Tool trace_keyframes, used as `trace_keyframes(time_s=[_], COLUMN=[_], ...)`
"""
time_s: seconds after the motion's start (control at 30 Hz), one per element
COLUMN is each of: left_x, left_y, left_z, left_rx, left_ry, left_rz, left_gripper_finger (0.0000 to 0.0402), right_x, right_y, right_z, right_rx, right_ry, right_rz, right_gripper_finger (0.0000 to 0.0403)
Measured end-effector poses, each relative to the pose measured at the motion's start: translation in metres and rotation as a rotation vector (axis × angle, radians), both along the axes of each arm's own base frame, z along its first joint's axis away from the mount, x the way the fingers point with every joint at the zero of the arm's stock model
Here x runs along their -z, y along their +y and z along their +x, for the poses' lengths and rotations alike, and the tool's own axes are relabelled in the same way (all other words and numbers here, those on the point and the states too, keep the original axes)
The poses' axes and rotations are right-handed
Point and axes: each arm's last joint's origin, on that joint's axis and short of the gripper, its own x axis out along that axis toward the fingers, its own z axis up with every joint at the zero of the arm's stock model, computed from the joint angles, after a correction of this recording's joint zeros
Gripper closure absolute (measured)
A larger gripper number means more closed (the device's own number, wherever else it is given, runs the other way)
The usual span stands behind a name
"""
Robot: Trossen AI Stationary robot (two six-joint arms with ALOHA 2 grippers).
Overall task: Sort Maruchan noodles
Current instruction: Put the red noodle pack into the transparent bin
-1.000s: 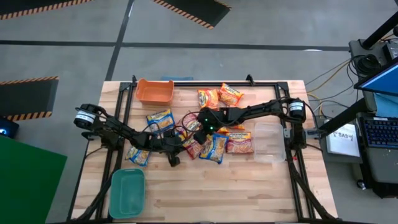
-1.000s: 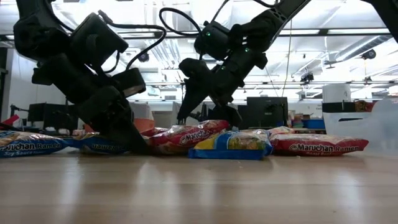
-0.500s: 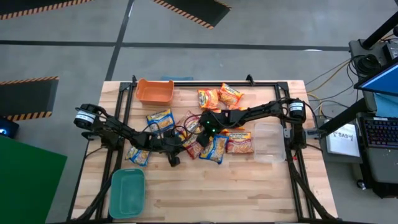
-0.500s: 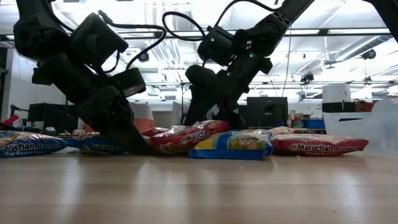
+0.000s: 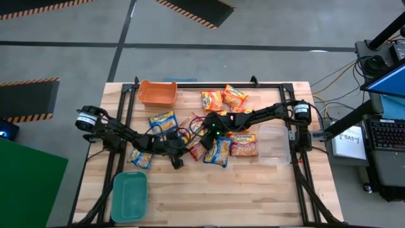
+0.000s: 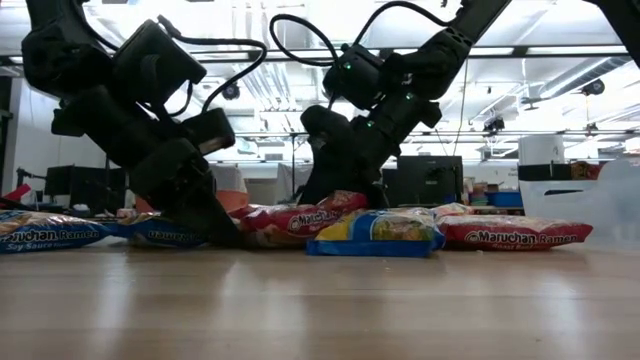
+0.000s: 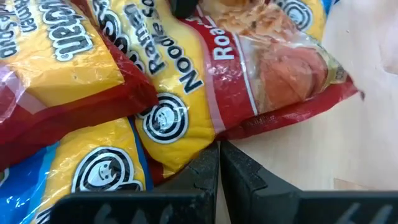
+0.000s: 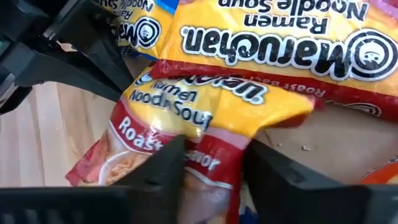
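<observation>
Lowered since a second ago, the right gripper [image 8: 208,168] now sits down in the pile of Maruchan noodles [image 5: 209,136] at mid-table, its fingers [image 8: 163,167] drawn in on either side of a red Roast-flavour packet [image 8: 180,134], pinching its end. Beside it the left gripper [image 7: 219,163] has not shifted; its fingers are pressed together, empty, tips touching the pile's edge. Other packets lie scattered near the orange bin [image 5: 157,92]; the teal bin [image 5: 130,196] stands apart.
</observation>
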Motion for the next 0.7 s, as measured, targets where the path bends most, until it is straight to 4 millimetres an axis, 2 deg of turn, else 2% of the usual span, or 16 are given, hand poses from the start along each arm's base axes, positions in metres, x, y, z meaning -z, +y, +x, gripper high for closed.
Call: trace_keyframes(time_s=[0.13, 0.27, 0.53, 0.7], left_x=[0.0, -0.006, -0.038, -0.073], left_y=[0.0, -0.001, -0.001, 0.001], left_z=[0.0, 0.0, -0.009, -0.021], left_rx=[0.001, 0.036, 0.106, 0.168], left_ry=[-0.002, -0.016, -0.087, -0.195], left_rz=[0.0, -0.021, -0.026, 0.048], left_gripper_finger=[0.0402, 0.0402, 0.0402, 0.0402], right_x=[-0.003, -0.009, -0.038, -0.075], right_y=[0.0, 0.0, 0.0, 0.003], right_z=[0.002, 0.003, -0.002, -0.017], right_rx=[-0.015, -0.042, -0.088, -0.137], right_ry=[-0.01, -0.029, -0.08, -0.122], right_rz=[-0.01, -0.034, -0.091, -0.154], right_gripper_finger=[0.034, 0.0384, 0.0388, 0.0389])
